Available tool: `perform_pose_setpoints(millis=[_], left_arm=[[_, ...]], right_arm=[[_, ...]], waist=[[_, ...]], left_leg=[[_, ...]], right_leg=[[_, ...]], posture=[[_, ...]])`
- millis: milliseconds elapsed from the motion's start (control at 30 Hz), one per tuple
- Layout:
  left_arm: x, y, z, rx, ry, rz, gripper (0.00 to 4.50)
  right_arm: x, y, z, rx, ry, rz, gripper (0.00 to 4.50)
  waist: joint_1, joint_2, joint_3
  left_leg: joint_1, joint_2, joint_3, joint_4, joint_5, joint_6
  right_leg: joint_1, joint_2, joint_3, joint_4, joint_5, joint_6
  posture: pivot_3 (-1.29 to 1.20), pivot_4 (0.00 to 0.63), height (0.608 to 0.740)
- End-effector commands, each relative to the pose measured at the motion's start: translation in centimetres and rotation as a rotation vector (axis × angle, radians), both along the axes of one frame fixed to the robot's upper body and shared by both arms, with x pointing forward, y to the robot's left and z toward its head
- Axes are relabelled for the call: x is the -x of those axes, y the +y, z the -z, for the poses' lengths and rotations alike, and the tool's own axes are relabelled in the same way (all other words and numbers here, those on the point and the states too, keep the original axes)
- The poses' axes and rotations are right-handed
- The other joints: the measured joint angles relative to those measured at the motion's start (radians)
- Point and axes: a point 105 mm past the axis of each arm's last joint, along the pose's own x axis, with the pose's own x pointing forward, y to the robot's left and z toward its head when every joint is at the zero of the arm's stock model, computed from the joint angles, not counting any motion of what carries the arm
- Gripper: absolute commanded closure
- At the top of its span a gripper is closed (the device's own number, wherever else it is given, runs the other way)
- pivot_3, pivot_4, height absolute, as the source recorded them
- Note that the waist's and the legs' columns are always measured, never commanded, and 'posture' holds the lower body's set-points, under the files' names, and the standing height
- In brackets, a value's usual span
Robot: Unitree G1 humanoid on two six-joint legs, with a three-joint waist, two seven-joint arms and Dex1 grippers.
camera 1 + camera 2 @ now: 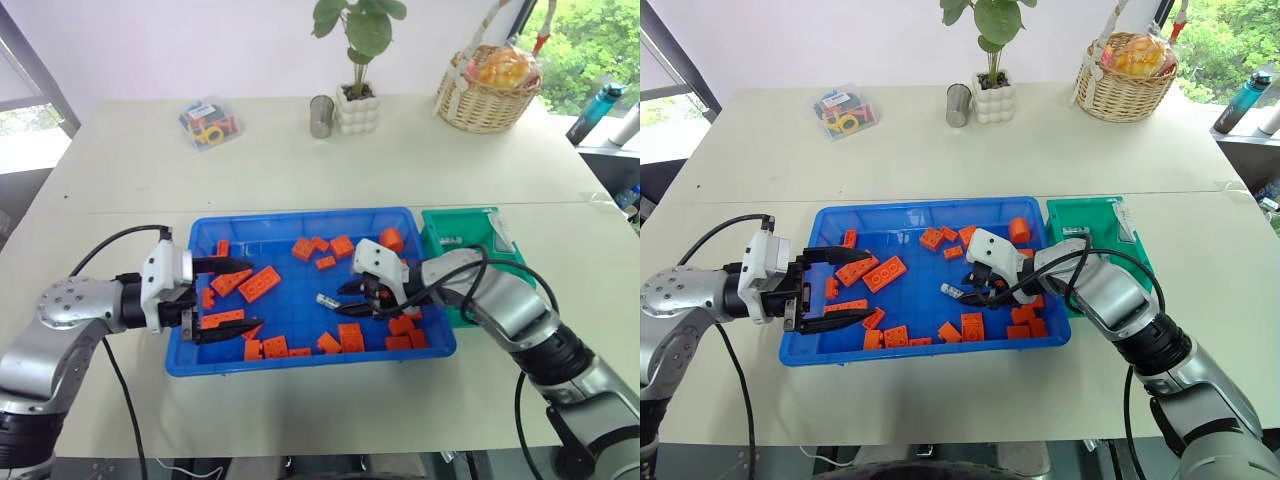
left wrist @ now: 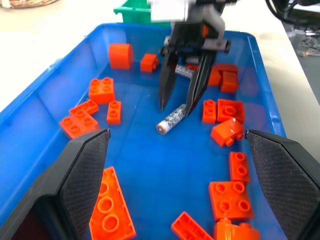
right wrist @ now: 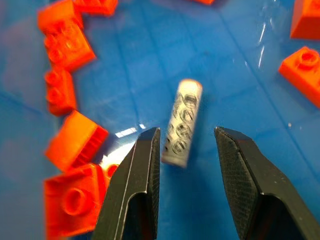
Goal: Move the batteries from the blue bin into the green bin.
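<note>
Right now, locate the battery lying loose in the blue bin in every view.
Left eye view: battery on the blue bin floor, right of centre, at the right end effector tips.
Right eye view: battery, same spot.
Left wrist view: battery mid-picture, under the right end effector.
Right wrist view: battery centred, just beyond the open fingers.
Shared landmark: the right end effector's black fingers.
</note>
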Motion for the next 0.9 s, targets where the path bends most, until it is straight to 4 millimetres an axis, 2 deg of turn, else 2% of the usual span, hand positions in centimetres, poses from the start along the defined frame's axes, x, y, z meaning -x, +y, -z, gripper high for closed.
perform_pose_setpoints(millis=[33, 167, 267, 300, 333, 367, 467, 533, 600, 700, 800, 900], left_arm=[[0.2, -0.3, -1.1, 0.009, -0.053, 0.015, 0.0], [0.1, -0.4, -1.2, 0.015, -0.063, 0.013, 0.0], [0.1, -0.6, -1.4, 0.024, -0.059, 0.018, 0.0], [0.0, -0.6, -1.4, 0.027, -0.058, 0.019, 0.0], [-0.1, -0.7, -1.5, 0.032, -0.06, 0.021, 0.0], [-0.1, -0.8, -1.5, 0.036, -0.061, 0.022, 0.0], [-0.4, -1.2, -1.7, 0.051, -0.067, 0.028, 0.0], [-0.5, -1.3, -1.8, 0.06, -0.07, 0.031, 0.0], [-0.5, -1.6, -2.0, 0.075, -0.074, 0.039, 0.0], [-0.6, -1.9, -2.1, 0.084, -0.08, 0.049, 0.0], [-0.9, -2.1, -2.3, 0.092, -0.086, 0.052, 0.0], [-1.4, -2.2, -2.2, 0.097, -0.089, 0.057, 0.0]], right_arm=[[-0.4, 0.5, 0.0, 0.006, -0.041, -0.034, 2.77], [-0.5, 0.5, 0.7, 0.016, -0.037, -0.03, 2.77], [-0.8, 0.4, 0.5, -0.008, -0.043, -0.004, 3.49], [-0.9, 0.4, 0.2, -0.019, -0.042, 0.003, 3.99], [-1.1, 0.5, -0.6, -0.051, -0.04, 0.026, 4.39], [-1.2, 0.5, -1.1, -0.074, -0.039, 0.04, 4.39], [-2.2, -0.4, -4.5, -0.189, -0.033, 0.141, 4.39], [-3.0, -1.6, -6.3, -0.23, -0.057, 0.212, 4.39], [-4.6, -5.3, -9.0, -0.274, -0.108, 0.38, 4.39], [-5.1, -10.7, -11.1, -0.278, -0.151, 0.565, 4.39], [-4.3, -14.3, -11.4, -0.236, -0.166, 0.669, 4.39], [-3.2, -17.0, -10.5, -0.177, -0.16, 0.748, 4.39]], waist=[[-0.001, 0.0, 0.0], [-0.001, 0.0, 0.0], [0.0, 0.0, 0.0], [0.0, 0.0, 0.0], [0.0, 0.0, 0.0], [0.0, 0.0, 0.0], [0.0, 0.0, 0.0], [0.001, 0.0, 0.0], [0.001, 0.0, 0.0], [0.009, 0.0, 0.0], [0.014, 0.0, 0.0], [0.012, 0.0, 0.0]], left_leg=[[0.0, 0.0, 0.0, 0.0, 0.0, 0.0], [0.0, 0.0, 0.0, 0.0, 0.0, 0.0], [0.0, 0.0, 0.0, 0.0, 0.0, 0.0], [0.0, 0.0, 0.0, 0.0, 0.0, 0.0], [0.0, 0.0, 0.0, 0.0, 0.0, 0.0], [0.0, 0.0, 0.0, 0.0, 0.0, 0.0], [0.0, 0.0, 0.0, 0.0, 0.0, 0.0], [0.0, 0.0, 0.0, 0.0, 0.0, 0.0], [0.0, 0.0, 0.0, 0.0, 0.0, 0.0], [0.0, 0.0, 0.0, 0.0, 0.0, 0.0], [0.0, -0.001, 0.0, 0.0, -0.001, 0.001], [0.0, -0.001, 0.0, -0.001, -0.001, 0.002]], right_leg=[[0.0, 0.0, 0.0, 0.0, 0.0, 0.0], [0.0, 0.0, 0.0, 0.0, 0.0, 0.0], [0.0, 0.0, 0.0, 0.0, 0.0, 0.0], [0.0, 0.0, 0.0, 0.0, 0.0, 0.0], [0.0, 0.0, 0.0, 0.0, 0.0, 0.0], [0.0, 0.0, 0.0, 0.0, 0.0, 0.0], [0.0, 0.0, 0.0, 0.0, 0.0, 0.0], [0.0, 0.0, 0.0, 0.0, 0.0, 0.0], [0.0, 0.0, 0.0, 0.0, 0.0, 0.0], [0.001, 0.0, 0.0, 0.0, 0.0, 0.0], [0.001, -0.001, 0.0, 0.0, 0.0, 0.0], [0.001, 0.0, 0.0, -0.001, 0.0, 0.0]], posture=[[0.0, 0.15, 0.737], [0.0, 0.15, 0.737], [0.0, 0.15, 0.737], [0.0, 0.15, 0.737], [0.0, 0.15, 0.737], [0.0, 0.15, 0.737], [0.0, 0.15, 0.737], [0.0, 0.15, 0.737], [0.0, 0.15, 0.737], [0.0, 0.15, 0.737], [0.0, 0.15, 0.737], [0.0, 0.15, 0.737]])
